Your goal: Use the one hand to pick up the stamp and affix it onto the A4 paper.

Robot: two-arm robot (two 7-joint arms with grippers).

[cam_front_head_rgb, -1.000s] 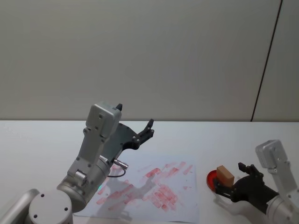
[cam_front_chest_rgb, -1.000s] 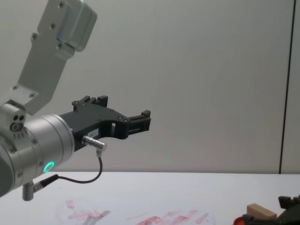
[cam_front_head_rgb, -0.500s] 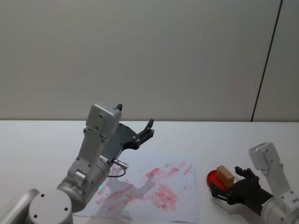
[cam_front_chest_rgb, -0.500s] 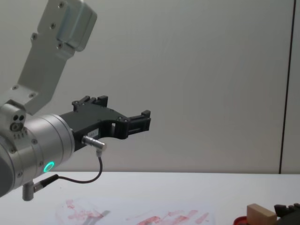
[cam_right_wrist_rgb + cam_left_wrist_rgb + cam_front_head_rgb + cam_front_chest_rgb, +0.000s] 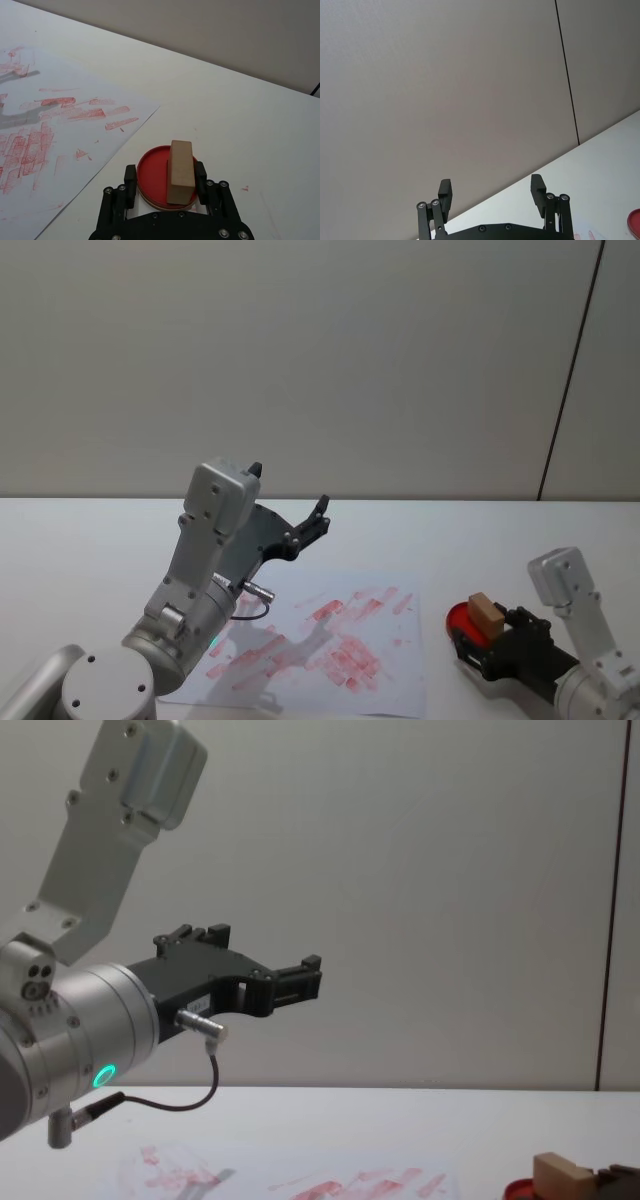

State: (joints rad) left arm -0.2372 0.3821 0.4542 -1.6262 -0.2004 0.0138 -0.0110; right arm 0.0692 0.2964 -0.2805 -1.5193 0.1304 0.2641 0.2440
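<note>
Closest to the robot, at the table's near right, the right gripper [image 5: 491, 633] is reaching in low with its jaws spread open and is straddling the stamp [image 5: 180, 170] without gripping it; in the right wrist view one finger [image 5: 200, 173] is sitting right against the block's side, while the other finger [image 5: 130, 176] is standing off it with a strip of red showing between them. The stamp, a plain light-tan wooden block, is standing upright on the round red ink pad [image 5: 152, 175], toward the side of the pad that is nearer to the close finger. The ink pad is resting on the white table [image 5: 240, 110] just beside the right edge of the A4 paper [image 5: 385, 675], which is lying flat in front of the robot, covered with red and pink smears and prints. Over the left part of the sheet the left gripper [image 5: 491, 186] is hanging well above the table, tilted upward, its two fingers spread wide and holding nothing. Beyond the table a plain grey wall [image 5: 400, 370] is closing off the scene
</note>
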